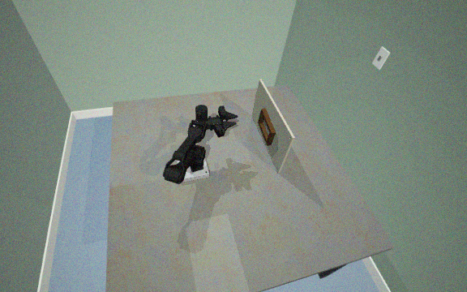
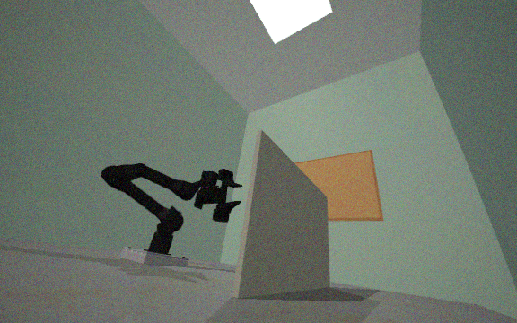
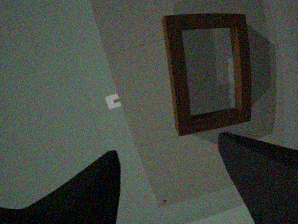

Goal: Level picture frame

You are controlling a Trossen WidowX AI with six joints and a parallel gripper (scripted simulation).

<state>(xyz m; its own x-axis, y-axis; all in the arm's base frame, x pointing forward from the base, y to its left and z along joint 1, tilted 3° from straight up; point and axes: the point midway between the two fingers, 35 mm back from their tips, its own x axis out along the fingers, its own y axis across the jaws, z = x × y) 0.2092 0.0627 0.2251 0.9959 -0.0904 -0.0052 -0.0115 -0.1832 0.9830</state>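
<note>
The brown picture frame (image 1: 270, 122) (image 3: 177, 75) hangs on the face of the upright panel (image 1: 280, 143) (image 2: 285, 233) (image 3: 150, 125) that is toward the arm. In the wrist view its sides are not parallel to the panel's edge, so it looks tilted; I cannot tell which side is higher. The panel hides it in the exterior view. The screw and the notched strip are hidden. My gripper (image 1: 237, 119) (image 2: 240, 194) (image 3: 169, 150) is open and empty. Its fingers point toward the panel, with a gap between the fingertips and the frame.
The panel stands upright on the table (image 1: 156, 219). The arm's pale base (image 1: 197, 175) (image 2: 164, 258) is on the table on the frame's side of the panel. A white switch plate (image 1: 381, 57) (image 3: 112, 101) is on the room wall, and an orange board (image 2: 353, 188) hangs on another wall.
</note>
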